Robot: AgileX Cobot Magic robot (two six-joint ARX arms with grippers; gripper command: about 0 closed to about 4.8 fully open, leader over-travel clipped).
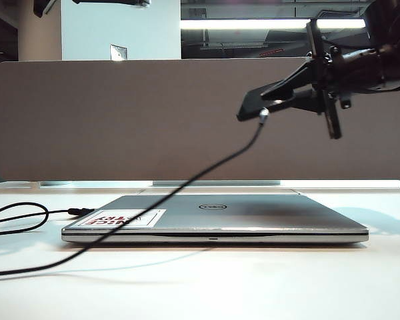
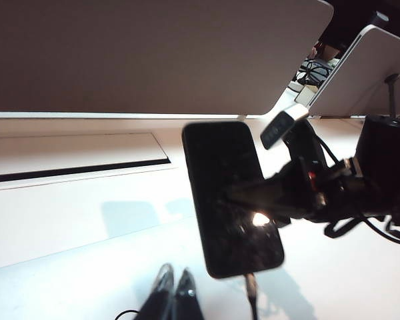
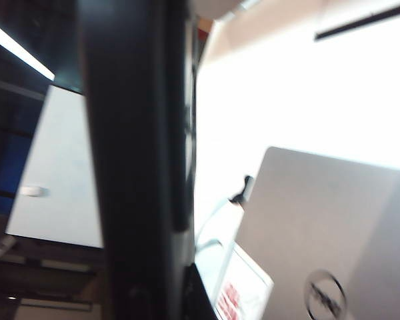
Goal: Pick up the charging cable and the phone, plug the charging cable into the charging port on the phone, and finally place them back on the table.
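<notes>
Right pincer [image 1: 300,93] clamped on phone [image 1: 263,101], held high over laptop [image 1: 213,217] and tabletop [image 1: 253,287], port end outward with charging cable [image 1: 187,180] plugged in and hanging; left pincer [image 2: 175,293] closed, empty, higher than phone.

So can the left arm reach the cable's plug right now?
Probably: the shut left gripper is some way off from the charging cable at the phone's end, but with nothing between; the right gripper holds that phone aloft.
</notes>
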